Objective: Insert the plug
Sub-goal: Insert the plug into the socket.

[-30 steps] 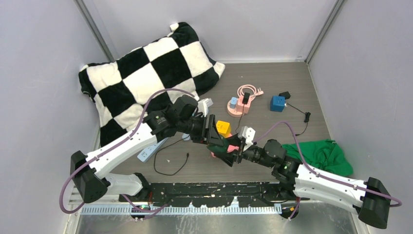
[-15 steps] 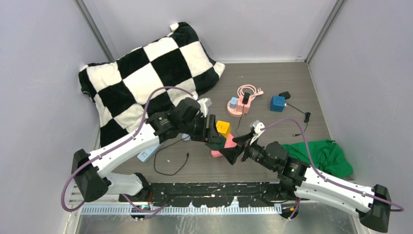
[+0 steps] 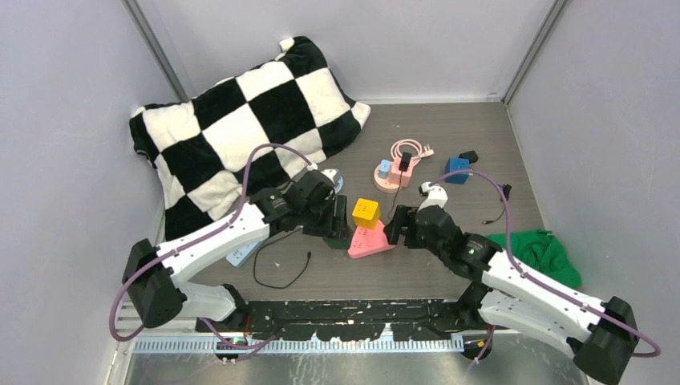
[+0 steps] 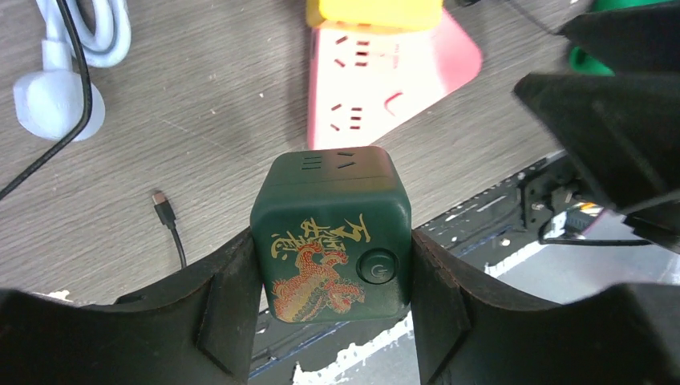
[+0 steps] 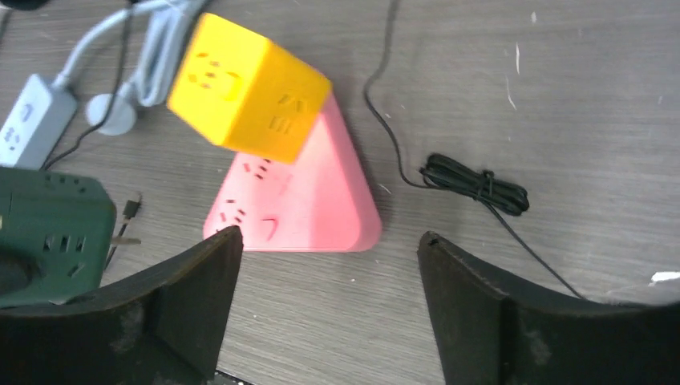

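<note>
The grey wood bench [image 3: 449, 128] carries a black-and-white checked pillow [image 3: 248, 128] across its far left corner. A green cloth [image 3: 539, 255] is bunched at the right edge.

Near the middle lies a pink triangular power strip [image 5: 309, 200], flat on the bench. A yellow cube socket [image 5: 244, 84] sits tilted at its far tip and overlaps it. A pale power strip [image 3: 240, 255] lies to the left, partly under the left arm.

The dark green cube socket [image 4: 333, 233], with a gold dragon print and a round button on one face, is clamped between the left fingers [image 4: 228, 313]. They press on two opposite sides of it, about half spread. It is held just left of the pink strip, clear of the bench.

The right fingers [image 5: 192, 297] stand wide apart and hold nothing, poised at the pink strip's right side.

A small blue cube [image 3: 458, 167] sits farther back. A thin black cable [image 5: 477, 188] lies coiled just right of the pink strip.
</note>
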You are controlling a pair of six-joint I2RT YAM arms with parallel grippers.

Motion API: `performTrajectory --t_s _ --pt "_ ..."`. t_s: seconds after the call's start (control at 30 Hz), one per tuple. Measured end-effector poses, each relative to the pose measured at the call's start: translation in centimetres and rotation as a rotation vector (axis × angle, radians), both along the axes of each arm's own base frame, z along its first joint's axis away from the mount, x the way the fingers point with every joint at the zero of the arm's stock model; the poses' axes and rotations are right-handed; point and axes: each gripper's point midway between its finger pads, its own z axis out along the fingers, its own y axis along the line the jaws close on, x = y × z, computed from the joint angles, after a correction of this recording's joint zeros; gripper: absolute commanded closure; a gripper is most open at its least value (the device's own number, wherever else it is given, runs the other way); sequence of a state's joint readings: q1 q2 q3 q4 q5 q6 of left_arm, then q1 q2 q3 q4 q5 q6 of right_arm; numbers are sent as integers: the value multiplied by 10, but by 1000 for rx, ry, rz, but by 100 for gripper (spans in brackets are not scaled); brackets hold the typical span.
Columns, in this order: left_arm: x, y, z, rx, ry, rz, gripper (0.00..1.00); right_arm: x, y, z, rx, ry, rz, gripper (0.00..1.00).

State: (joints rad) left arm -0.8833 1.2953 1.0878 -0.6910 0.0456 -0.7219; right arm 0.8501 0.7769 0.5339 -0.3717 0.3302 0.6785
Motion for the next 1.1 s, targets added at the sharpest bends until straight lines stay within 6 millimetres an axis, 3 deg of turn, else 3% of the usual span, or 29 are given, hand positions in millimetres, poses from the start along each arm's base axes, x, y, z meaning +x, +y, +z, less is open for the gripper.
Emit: performTrajectory --t_s 0.07,0.2,0.3,0.53,0.8,1.1 --pt "-1 1 -13 26 28 4 100 5 -9 -16 -9 70 -29 33" --pt "-4 -2 -40 81 91 7 100 8 -24 -37 50 172 -65 38" --pt "-5 -5 -48 95 109 5 100 2 -20 -44 81 208 -32 44" --pt "-1 -14 -47 64 95 -1 100 3 -2 -46 135 228 37 48" --pt "6 -20 -43 35 70 6 100 3 2 -77 118 294 40 52" --pt "9 -23 -53 47 83 10 100 11 19 -76 198 279 69 60"
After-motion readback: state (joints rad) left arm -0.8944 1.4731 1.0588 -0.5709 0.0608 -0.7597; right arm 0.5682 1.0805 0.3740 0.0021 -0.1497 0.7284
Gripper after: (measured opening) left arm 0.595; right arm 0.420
